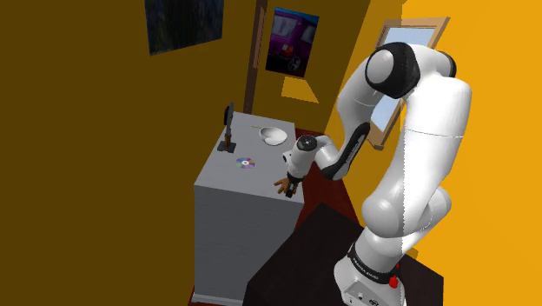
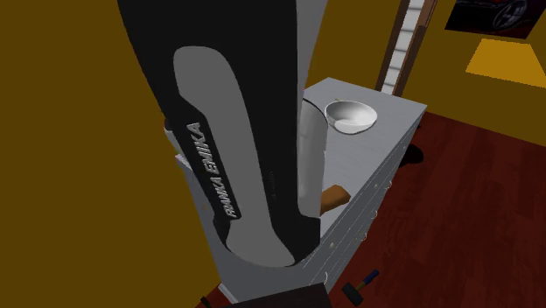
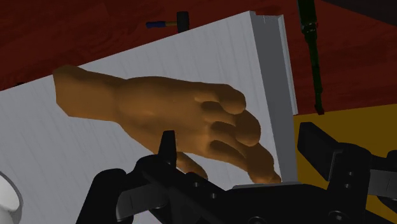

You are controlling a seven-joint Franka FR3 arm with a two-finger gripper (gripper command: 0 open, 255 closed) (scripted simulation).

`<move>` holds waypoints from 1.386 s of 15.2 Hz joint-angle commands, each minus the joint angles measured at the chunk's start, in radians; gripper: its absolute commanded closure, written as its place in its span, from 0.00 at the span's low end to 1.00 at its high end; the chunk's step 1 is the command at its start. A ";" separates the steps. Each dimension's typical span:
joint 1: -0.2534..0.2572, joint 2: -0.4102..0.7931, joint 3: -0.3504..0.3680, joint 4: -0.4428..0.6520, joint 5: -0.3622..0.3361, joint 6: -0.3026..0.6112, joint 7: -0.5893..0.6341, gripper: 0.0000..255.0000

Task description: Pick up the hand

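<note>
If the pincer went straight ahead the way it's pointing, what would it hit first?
Most likely the brown hand, at its finger end. It lies right ahead of the open pincer on the grey cabinet top. How much gap remains is hard to judge.

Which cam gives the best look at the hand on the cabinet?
Wrist view: the brown hand lies large on the cabinet top, wrist stub to knuckles. Shoulder view has it as a small brown shape beneath the pincer. In the second exterior view the arm covers all but a brown piece.
</note>
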 commanded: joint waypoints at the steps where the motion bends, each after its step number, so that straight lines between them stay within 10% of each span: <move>1: 0.002 0.037 0.003 0.022 -0.071 -0.001 0.078 0.00; 4: -0.001 0.066 0.008 0.040 -0.119 -0.004 0.130 0.00; 5: -0.001 0.065 0.008 0.039 -0.120 -0.004 0.131 1.00; 14: -0.001 0.066 0.008 0.040 -0.119 -0.004 0.130 1.00; 21: 0.003 -0.064 -0.003 -0.040 0.111 -0.002 -0.116 1.00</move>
